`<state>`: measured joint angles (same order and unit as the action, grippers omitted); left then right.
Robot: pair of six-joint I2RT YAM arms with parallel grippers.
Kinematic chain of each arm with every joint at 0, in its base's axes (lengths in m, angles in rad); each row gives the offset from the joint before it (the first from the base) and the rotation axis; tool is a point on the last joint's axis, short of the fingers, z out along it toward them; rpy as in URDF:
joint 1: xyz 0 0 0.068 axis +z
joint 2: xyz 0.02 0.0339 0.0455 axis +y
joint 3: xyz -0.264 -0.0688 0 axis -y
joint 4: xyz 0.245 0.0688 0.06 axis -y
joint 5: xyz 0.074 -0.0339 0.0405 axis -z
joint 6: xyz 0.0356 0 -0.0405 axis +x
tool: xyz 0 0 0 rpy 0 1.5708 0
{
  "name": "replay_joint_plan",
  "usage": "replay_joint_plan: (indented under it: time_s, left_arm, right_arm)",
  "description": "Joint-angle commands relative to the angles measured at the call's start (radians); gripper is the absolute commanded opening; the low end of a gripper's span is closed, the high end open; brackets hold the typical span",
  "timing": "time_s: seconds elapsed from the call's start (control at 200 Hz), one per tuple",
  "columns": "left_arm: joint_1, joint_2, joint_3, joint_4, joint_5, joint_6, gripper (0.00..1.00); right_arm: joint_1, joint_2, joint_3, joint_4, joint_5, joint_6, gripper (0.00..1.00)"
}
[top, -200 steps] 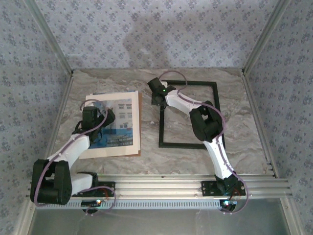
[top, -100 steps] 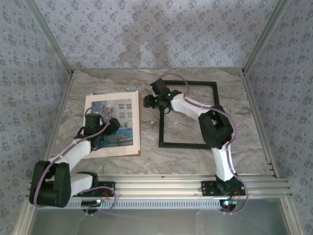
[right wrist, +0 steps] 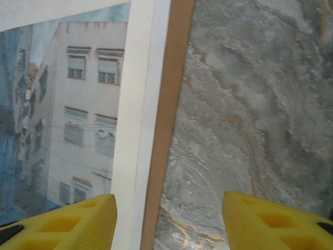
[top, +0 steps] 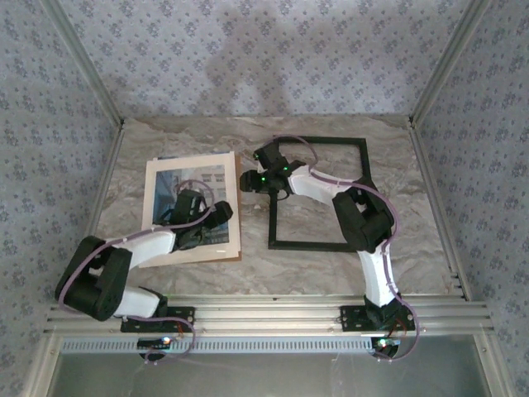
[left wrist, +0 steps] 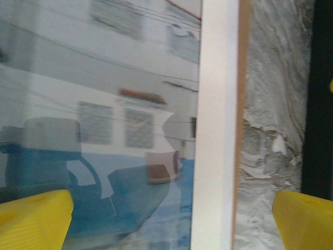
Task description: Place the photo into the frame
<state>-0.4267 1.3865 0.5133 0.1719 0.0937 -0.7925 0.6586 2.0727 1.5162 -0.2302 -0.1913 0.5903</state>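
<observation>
- Over the photo (top: 178,178), the left gripper (top: 221,213) has slid to its right edge, jaws wide and empty.
- Right gripper (top: 246,180) has left the frame (top: 335,138) for that same edge, half-open and empty; the photo lies flat, left of the frame, so a lift looks next.

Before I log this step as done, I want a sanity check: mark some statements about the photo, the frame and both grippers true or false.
The photo lies on the brown backing board. True.
The photo is inside the frame. False: the frame lies empty on the table, right of the board.
The left gripper is shut on the photo. False: it is open above the photo's right edge.
The right gripper holds nothing. True.
</observation>
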Motion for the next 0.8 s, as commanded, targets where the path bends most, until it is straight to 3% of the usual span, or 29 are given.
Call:
replay_joint_plan:
  time_s: [0.0,0.12,0.26,0.465,0.585,0.795]
  left_arm:
    - [-0.029,0.035,0.047,0.045,0.038,-0.06,0.98]
    - [-0.041,0.03,0.086,0.068,0.085,-0.094,0.99]
    - [-0.006,-0.05,0.129,-0.06,0.038,-0.06,0.99]
    - [0.215,-0.199,0.053,-0.17,0.012,-0.008,0.98]
    - [0.328,-0.236,0.007,-0.213,0.019,0.032,0.99]
    - [0.448,-0.268,-0.075,-0.201,0.037,0.051,0.99]
  right_arm:
    - [-0.013,-0.07,-0.036,0.023,0.002,0.014,0.57]
    - [-0.025,-0.087,-0.066,0.037,0.002,0.03,0.55]
    - [-0.022,-0.085,-0.063,0.039,-0.034,0.054,0.47]
    - [0.031,-0.039,-0.018,0.045,-0.088,0.082,0.38]
    - [0.077,0.006,0.034,0.03,-0.106,0.094,0.38]
    - [0.146,0.078,0.076,0.03,-0.126,0.169,0.39]
